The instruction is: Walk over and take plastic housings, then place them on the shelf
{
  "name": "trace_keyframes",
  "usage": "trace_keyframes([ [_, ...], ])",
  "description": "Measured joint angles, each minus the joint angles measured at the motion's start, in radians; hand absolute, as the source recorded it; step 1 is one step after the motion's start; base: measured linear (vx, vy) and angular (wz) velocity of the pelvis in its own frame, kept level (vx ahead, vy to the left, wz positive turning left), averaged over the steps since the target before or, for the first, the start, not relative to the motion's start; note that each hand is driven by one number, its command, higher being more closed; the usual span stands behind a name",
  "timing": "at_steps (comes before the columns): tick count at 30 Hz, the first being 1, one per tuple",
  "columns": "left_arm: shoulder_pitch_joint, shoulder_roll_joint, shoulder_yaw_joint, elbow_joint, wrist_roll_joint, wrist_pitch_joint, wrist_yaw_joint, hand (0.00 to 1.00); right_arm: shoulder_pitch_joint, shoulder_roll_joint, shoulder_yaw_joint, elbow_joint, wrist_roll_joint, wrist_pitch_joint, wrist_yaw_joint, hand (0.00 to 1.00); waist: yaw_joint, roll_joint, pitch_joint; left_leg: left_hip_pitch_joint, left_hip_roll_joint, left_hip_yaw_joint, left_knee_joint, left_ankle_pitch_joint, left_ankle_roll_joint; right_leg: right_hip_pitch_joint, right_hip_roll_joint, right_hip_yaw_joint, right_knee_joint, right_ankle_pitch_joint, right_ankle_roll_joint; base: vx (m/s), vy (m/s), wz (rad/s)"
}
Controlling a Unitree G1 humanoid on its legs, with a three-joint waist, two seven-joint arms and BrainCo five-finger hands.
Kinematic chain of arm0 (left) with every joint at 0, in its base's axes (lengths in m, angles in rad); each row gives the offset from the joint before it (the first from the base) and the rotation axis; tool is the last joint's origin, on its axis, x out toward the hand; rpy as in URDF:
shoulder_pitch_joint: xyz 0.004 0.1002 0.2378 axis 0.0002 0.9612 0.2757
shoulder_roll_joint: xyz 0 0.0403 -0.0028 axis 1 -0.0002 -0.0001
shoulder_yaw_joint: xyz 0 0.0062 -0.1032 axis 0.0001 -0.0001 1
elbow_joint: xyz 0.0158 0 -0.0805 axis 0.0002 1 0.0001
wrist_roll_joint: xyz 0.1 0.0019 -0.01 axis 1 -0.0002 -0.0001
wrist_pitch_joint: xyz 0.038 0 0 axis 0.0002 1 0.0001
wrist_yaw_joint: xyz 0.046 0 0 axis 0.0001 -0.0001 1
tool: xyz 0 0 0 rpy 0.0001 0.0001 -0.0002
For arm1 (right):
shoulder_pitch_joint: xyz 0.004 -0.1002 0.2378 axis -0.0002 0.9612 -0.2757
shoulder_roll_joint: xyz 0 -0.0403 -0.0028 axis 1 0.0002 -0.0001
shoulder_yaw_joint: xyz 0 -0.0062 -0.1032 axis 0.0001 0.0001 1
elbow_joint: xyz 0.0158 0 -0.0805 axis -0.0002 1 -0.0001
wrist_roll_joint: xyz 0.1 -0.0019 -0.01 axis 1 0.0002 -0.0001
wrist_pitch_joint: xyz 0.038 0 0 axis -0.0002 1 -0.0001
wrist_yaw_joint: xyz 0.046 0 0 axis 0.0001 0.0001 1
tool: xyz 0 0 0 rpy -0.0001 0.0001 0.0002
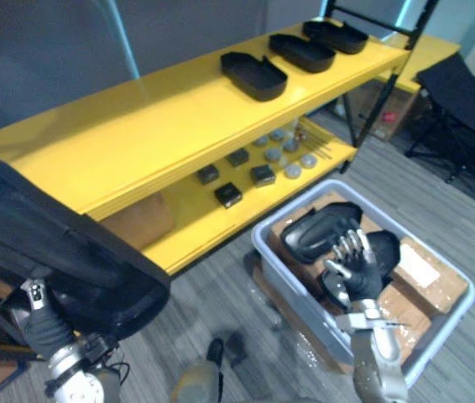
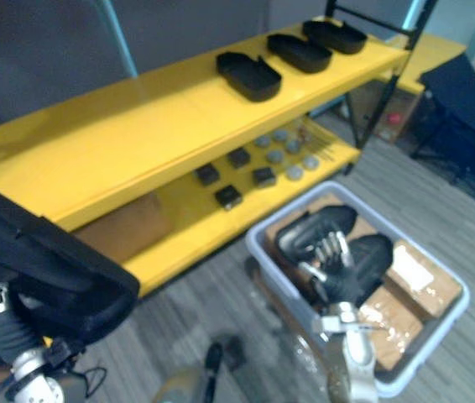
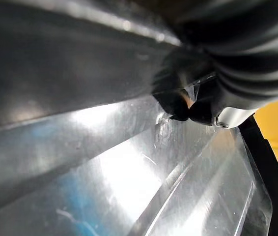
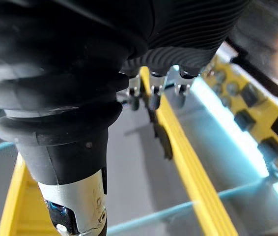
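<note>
My left hand (image 1: 43, 315) at the lower left holds up a large black plastic housing (image 1: 53, 243). In the left wrist view its dark fingertips (image 3: 183, 105) pinch the housing's glossy inner wall (image 3: 104, 172). My right hand (image 1: 357, 267) hovers over a grey bin (image 1: 260, 238) on the floor, fingers relaxed and spread just above two black housings (image 1: 317, 231) lying in it. Three more black housings (image 1: 253, 74) sit in a row on the yellow shelf's top board (image 1: 137, 126), toward its right end.
The lower shelf board carries small black blocks (image 1: 229, 195), grey discs (image 1: 288, 155) and a brown box (image 1: 141, 220). Cardboard pieces (image 1: 418, 269) lie in the bin. A black folding stand (image 1: 464, 101) is at the far right, and the shelf's left top is bare.
</note>
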Motion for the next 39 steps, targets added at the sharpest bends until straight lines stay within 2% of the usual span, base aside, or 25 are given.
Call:
trace_keyframes([
  [2,-0.017,0.024,-0.035,0.0,0.002,0.0,-0.028,1.0,0.009,-0.001,-0.006,-0.017,-0.02,-0.004,-0.004,0.0,-0.03,0.006,0.004,0.0,-0.019,-0.06,-0.042,0.032,0.007,-0.016,0.0,0.056,0.052,-0.012,-0.02,-0.01,0.02,1.03],
  [4,-0.041,0.048,-0.056,0.0,0.002,0.0,-0.054,1.0,0.014,-0.001,-0.01,-0.018,-0.036,-0.009,0.0,0.0,-0.038,0.003,0.006,0.004,-0.029,-0.101,-0.068,0.048,0.008,-0.028,-0.002,0.097,0.094,-0.028,-0.044,-0.01,-0.004,0.79],
  [11,-0.05,0.065,-0.081,0.003,0.003,0.022,-0.083,1.0,0.015,-0.002,-0.006,-0.017,-0.055,-0.03,0.047,0.0,-0.041,-0.003,0.018,0.008,-0.042,-0.106,-0.07,0.067,0.004,-0.021,0.0,0.139,0.09,-0.043,-0.035,-0.01,-0.024,0.07],
  [15,-0.053,0.067,-0.083,0.004,0.003,0.03,-0.089,1.0,0.004,-0.003,-0.005,-0.021,-0.059,-0.045,0.042,0.0,-0.046,0.004,0.074,0.015,-0.042,-0.1,-0.071,0.077,-0.001,-0.014,0.005,0.173,0.082,-0.083,-0.02,-0.08,-0.047,-0.06],
  [16,-0.052,0.067,-0.086,0.005,0.003,0.03,-0.089,1.0,0.001,-0.004,-0.006,-0.022,-0.062,-0.047,0.04,0.0,-0.047,0.009,0.083,0.008,-0.04,-0.1,-0.07,0.082,-0.001,-0.02,0.007,0.175,0.078,-0.093,-0.01,-0.13,-0.067,0.0],
  [18,-0.051,0.066,-0.11,0.006,0.003,0.029,-0.079,1.0,0.0,-0.013,-0.008,-0.033,-0.066,-0.051,0.02,0.0,-0.049,0.038,0.106,-0.022,-0.018,-0.093,-0.066,0.085,-0.003,-0.059,0.023,0.177,0.092,-0.094,-0.009,-0.13,-0.055,-0.01],
  [20,-0.048,0.066,-0.116,0.012,0.003,0.025,-0.067,1.0,-0.005,-0.013,-0.009,-0.035,-0.079,-0.063,-0.004,0.0,-0.049,0.048,0.123,-0.045,-0.005,-0.071,-0.051,0.084,-0.004,-0.083,0.027,0.183,0.107,-0.096,-0.012,-0.07,-0.001,-0.1],
  [21,-0.053,0.066,-0.115,0.021,0.003,0.016,-0.041,1.0,-0.027,-0.012,-0.011,-0.035,-0.085,-0.073,-0.032,0.0,-0.047,0.048,0.151,-0.059,0.0,-0.047,-0.009,0.07,-0.004,-0.092,0.023,0.194,0.123,-0.103,-0.013,-0.04,0.023,-0.18],
  [22,-0.053,0.066,-0.115,0.023,0.003,0.015,-0.037,1.0,-0.031,-0.012,-0.012,-0.035,-0.085,-0.076,-0.036,0.0,-0.048,0.047,0.154,-0.066,0.0,-0.043,0.003,0.064,-0.003,-0.096,0.022,0.196,0.128,-0.105,-0.013,-0.02,0.037,-0.24],
  [26,-0.06,0.065,-0.096,0.033,0.023,0.015,0.022,1.0,-0.072,-0.003,-0.051,-0.042,-0.094,-0.139,-0.089,0.0,-0.042,0.018,0.178,-0.138,-0.02,0.014,0.225,-0.072,0.009,-0.095,-0.008,0.23,0.179,-0.151,-0.001,0.06,0.081,-0.19],
  [28,-0.069,0.066,-0.063,0.032,0.054,0.015,0.035,1.0,-0.079,0.009,-0.085,-0.052,-0.094,-0.157,-0.112,0.0,-0.041,-0.003,0.187,-0.157,-0.024,0.07,0.349,-0.153,0.052,-0.059,-0.035,0.223,0.184,-0.172,-0.005,0.12,0.106,-0.01],
  [29,-0.071,0.064,-0.039,0.031,0.071,0.015,0.039,1.0,-0.078,0.008,-0.11,-0.057,-0.092,-0.166,-0.132,0.0,-0.049,-0.002,0.188,-0.169,-0.01,0.127,0.455,-0.237,0.086,-0.052,-0.031,0.232,0.264,-0.173,-0.014,0.22,0.146,0.18],
  [30,-0.074,0.067,-0.013,0.03,0.086,0.017,0.042,1.0,-0.075,0.013,-0.135,-0.06,-0.089,-0.173,-0.154,0.0,-0.05,0.0,0.187,-0.172,-0.013,0.113,0.516,-0.29,0.065,-0.105,-0.038,0.281,0.426,-0.15,-0.053,0.22,0.146,0.24],
  [31,-0.075,0.069,-0.005,0.027,0.092,0.018,0.041,1.0,-0.074,0.019,-0.151,-0.063,-0.088,-0.174,-0.161,0.0,-0.05,-0.001,0.187,-0.169,-0.014,0.106,0.531,-0.306,0.068,-0.138,-0.036,0.303,0.499,-0.117,-0.105,0.3,0.167,0.45],
  [32,-0.072,0.079,0.009,0.016,0.1,0.019,0.036,1.0,-0.073,0.033,-0.187,-0.081,-0.086,-0.174,-0.173,0.0,-0.051,-0.004,0.184,-0.149,-0.02,0.076,0.529,-0.323,0.074,-0.188,-0.032,0.328,0.611,0.002,-0.126,0.27,0.112,0.62],
  [33,-0.071,0.099,0.019,-0.004,0.101,0.02,0.032,1.0,-0.072,0.039,-0.216,-0.103,-0.084,-0.176,-0.173,0.0,-0.058,-0.004,0.175,-0.129,-0.013,0.029,0.509,-0.324,0.078,-0.222,-0.008,0.349,0.663,0.065,-0.114,0.38,0.113,0.91],
  [34,-0.072,0.111,0.031,-0.022,0.1,0.019,0.023,1.0,-0.069,0.038,-0.245,-0.131,-0.084,-0.176,-0.16,0.0,-0.058,-0.009,0.169,-0.108,-0.014,-0.009,0.487,-0.324,0.079,-0.236,0.033,0.364,0.629,-0.033,-0.092,0.28,0.024,0.86],
  [35,-0.077,0.111,0.04,-0.029,0.1,0.019,0.017,1.0,-0.071,0.036,-0.257,-0.144,-0.084,-0.176,-0.151,0.0,-0.06,-0.008,0.169,-0.096,-0.013,-0.03,0.48,-0.324,0.079,-0.238,0.057,0.37,0.589,-0.06,-0.085,0.23,0.001,0.71],
  [37,-0.089,0.105,0.048,-0.035,0.084,0.018,-0.005,1.0,-0.072,0.034,-0.284,-0.184,-0.07,-0.176,-0.107,0.0,-0.06,-0.008,0.155,-0.059,-0.014,-0.072,0.446,-0.326,0.08,-0.257,0.124,0.4,0.436,-0.097,-0.06,0.29,-0.011,0.69],
  [39,-0.092,0.098,0.03,-0.035,0.08,0.018,-0.009,1.0,-0.077,0.028,-0.283,-0.223,-0.03,-0.175,-0.046,0.0,-0.059,-0.005,0.134,-0.013,-0.013,-0.111,0.41,-0.325,0.079,-0.299,0.171,0.429,0.306,-0.092,-0.057,0.4,-0.034,0.84],
])
